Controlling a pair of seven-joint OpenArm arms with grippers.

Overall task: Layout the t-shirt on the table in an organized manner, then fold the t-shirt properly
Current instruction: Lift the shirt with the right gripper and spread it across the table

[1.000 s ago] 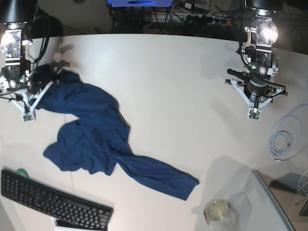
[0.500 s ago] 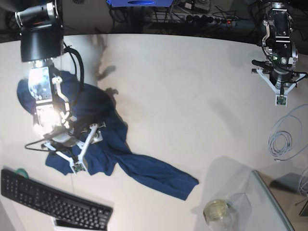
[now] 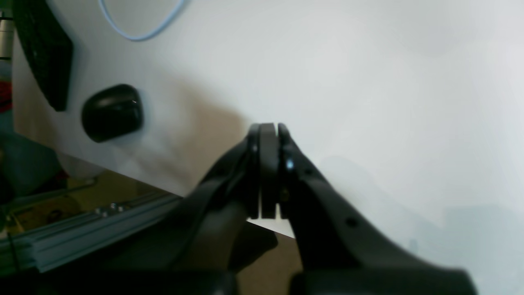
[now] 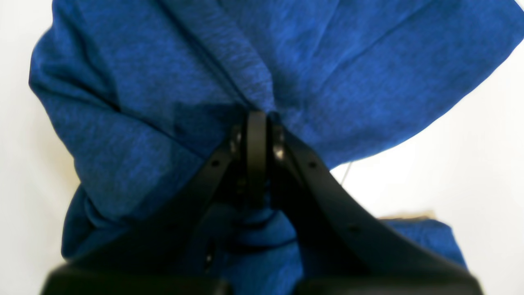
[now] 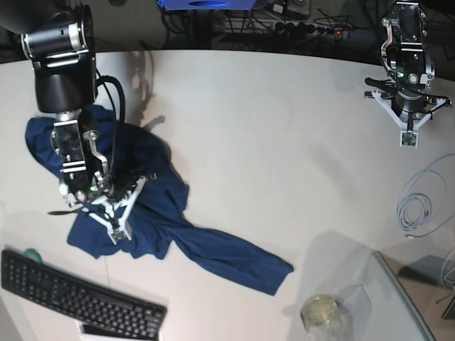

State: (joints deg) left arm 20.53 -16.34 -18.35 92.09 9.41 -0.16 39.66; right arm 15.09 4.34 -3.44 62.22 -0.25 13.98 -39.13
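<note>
The shirt (image 5: 135,213) lies crumpled on the near left part of the desk (image 5: 270,142), one long flap trailing toward the middle. It is soft, light cloth: it will sag, drag and bunch instead of sliding as one piece, so I judge the best holds are at hems, shoulder seams or sleeve edges, where a pinch takes one layer and lets the rest fall open. A pinch in the middle of the heap only lifts a wad.

My right end effector (image 4: 256,123) is clenched down in the folds near the heap's middle; the wrist view shows fabric puckering toward the tips, so I read it as grasping the shirt, though the cloth between the tips is hidden. My left end effector (image 3: 268,135) is clenched on nothing, hanging over bare desk at the far right edge, well apart from the shirt.

Against a second ago, my right arm has come from the shirt's far left corner into its middle, and the cloth has bunched leftward. My left arm has drawn back toward the far edge.
</note>
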